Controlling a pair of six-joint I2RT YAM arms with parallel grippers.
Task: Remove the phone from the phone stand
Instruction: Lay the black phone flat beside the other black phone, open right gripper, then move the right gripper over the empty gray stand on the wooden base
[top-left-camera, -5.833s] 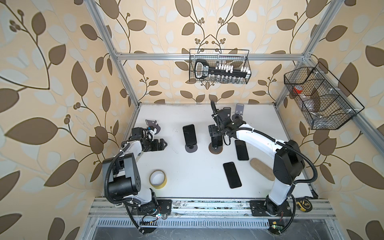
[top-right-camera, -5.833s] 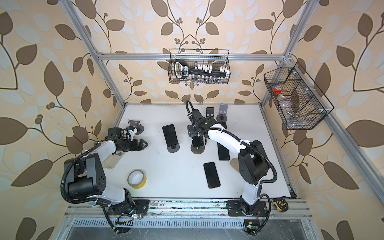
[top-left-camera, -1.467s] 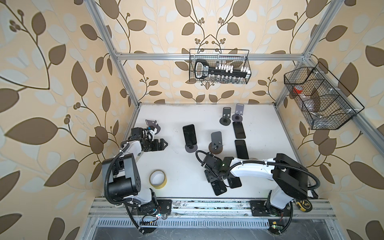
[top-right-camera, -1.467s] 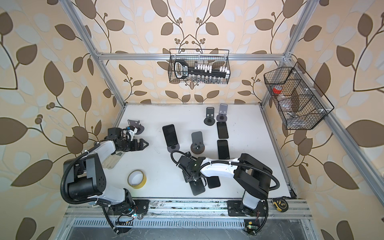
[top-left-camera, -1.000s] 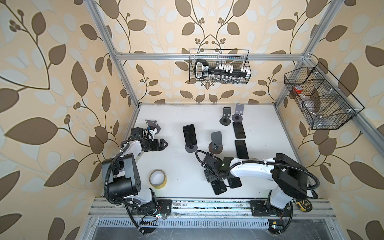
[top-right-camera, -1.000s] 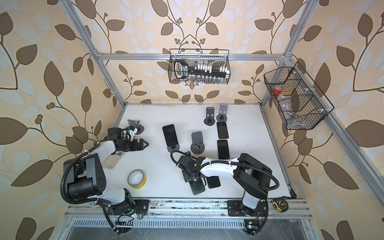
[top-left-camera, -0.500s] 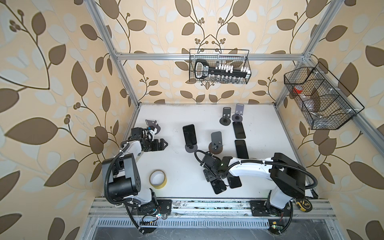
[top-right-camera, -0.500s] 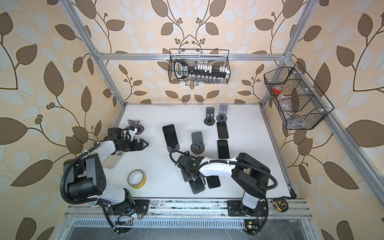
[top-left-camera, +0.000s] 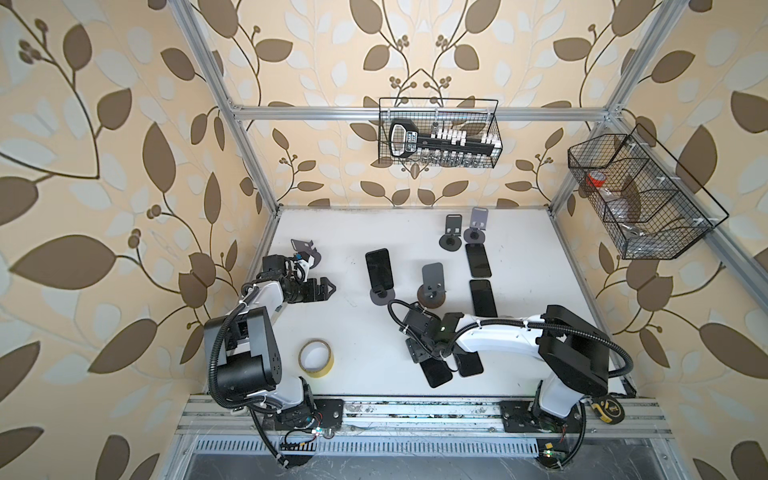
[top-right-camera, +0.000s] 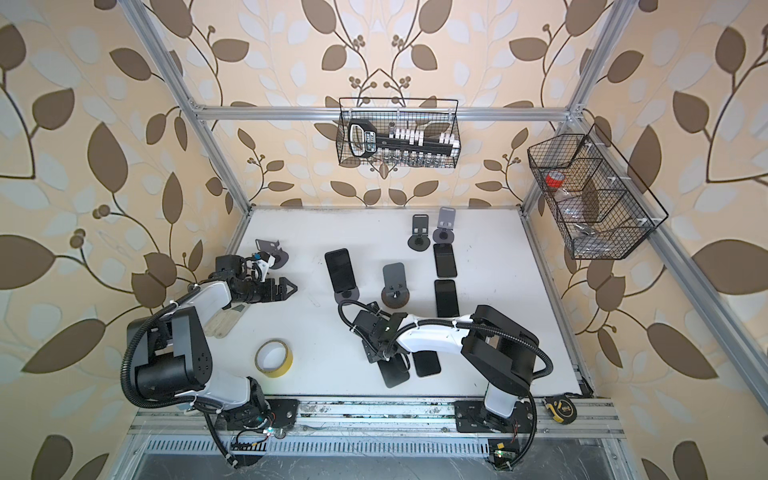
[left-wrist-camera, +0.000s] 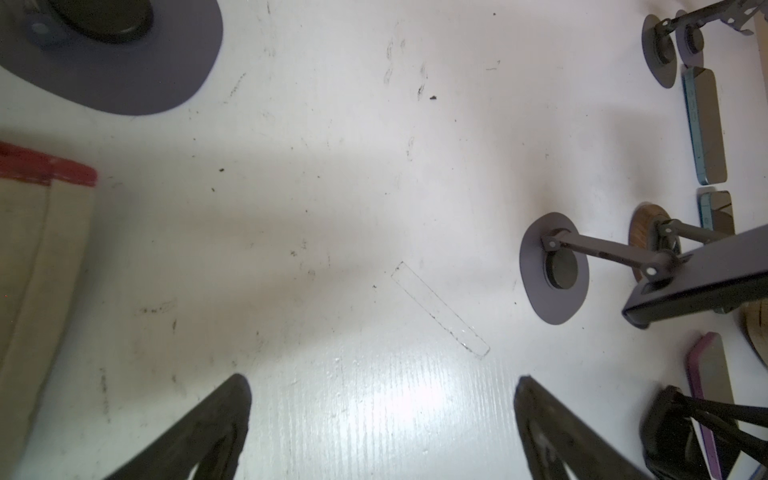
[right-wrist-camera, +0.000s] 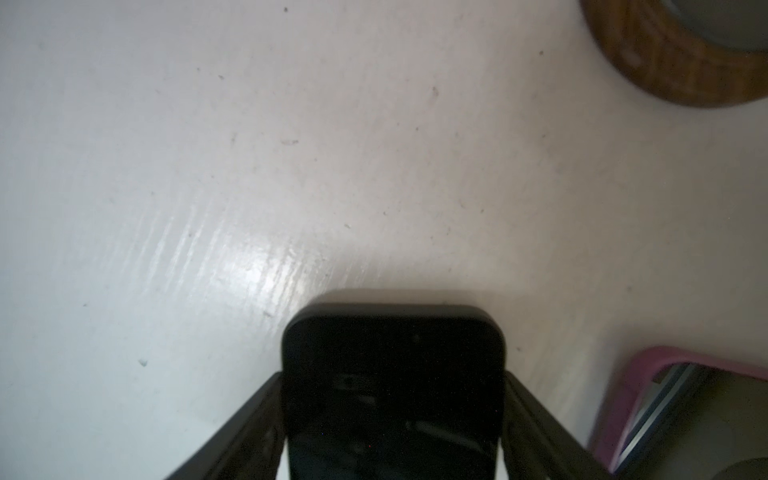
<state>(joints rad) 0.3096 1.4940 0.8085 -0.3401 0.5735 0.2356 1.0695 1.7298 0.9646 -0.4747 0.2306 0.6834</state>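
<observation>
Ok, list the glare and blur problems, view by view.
Right wrist: black phone close, dark and soft; glare streak on the table. Left wrist: glare patch near the blurred fingers. Both top views: sharp, evenly lit.

A robot lab cell: aluminium frame (top-left-camera: 311, 112), leaf-wallpapered walls (top-left-camera: 104, 166), wire baskets (top-left-camera: 440, 160), white tabletop (top-left-camera: 357, 324)

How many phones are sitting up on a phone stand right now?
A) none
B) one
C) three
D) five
B: in both top views only one phone leans on a phone stand; the rest lie flat on the table.
</observation>
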